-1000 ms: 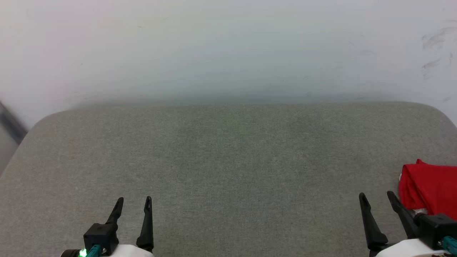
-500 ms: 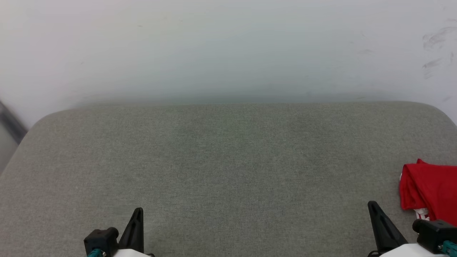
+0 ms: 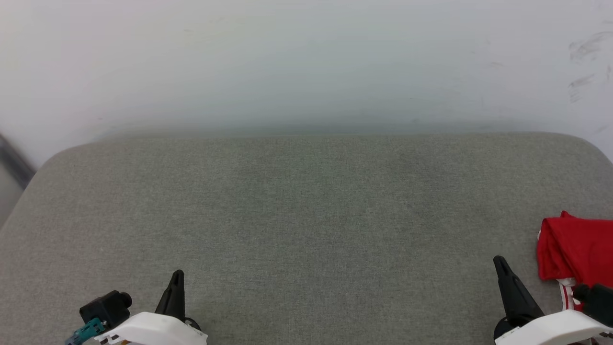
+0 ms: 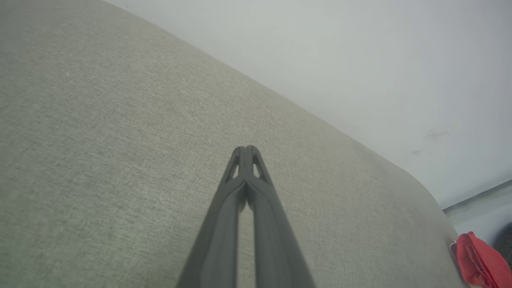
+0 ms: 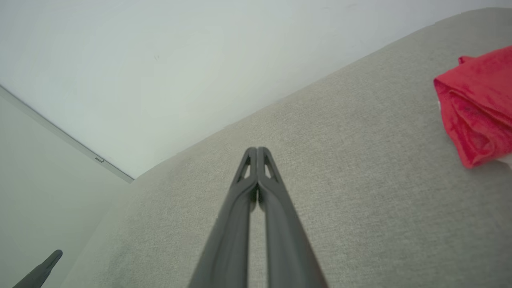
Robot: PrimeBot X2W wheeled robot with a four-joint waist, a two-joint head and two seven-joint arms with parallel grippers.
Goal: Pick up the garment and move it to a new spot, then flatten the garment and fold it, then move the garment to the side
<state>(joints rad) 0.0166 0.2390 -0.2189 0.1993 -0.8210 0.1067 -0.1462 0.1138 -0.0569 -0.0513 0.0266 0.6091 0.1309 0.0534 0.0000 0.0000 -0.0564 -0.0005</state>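
The red soft-fabric T-shirt with a white striped cuff lies folded at the right edge of the grey fabric-covered table, near the right claw, and since that and the left claw are pinched shut and empty, the set-aside step looks finished, leaving only parking the arms.

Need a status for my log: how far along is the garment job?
Looks done: the red soft-fabric garment lies folded at the right edge of the grey fabric surface. In hand: nothing; left end effector and right end effector are shut, empty. Left: seemingly nothing.
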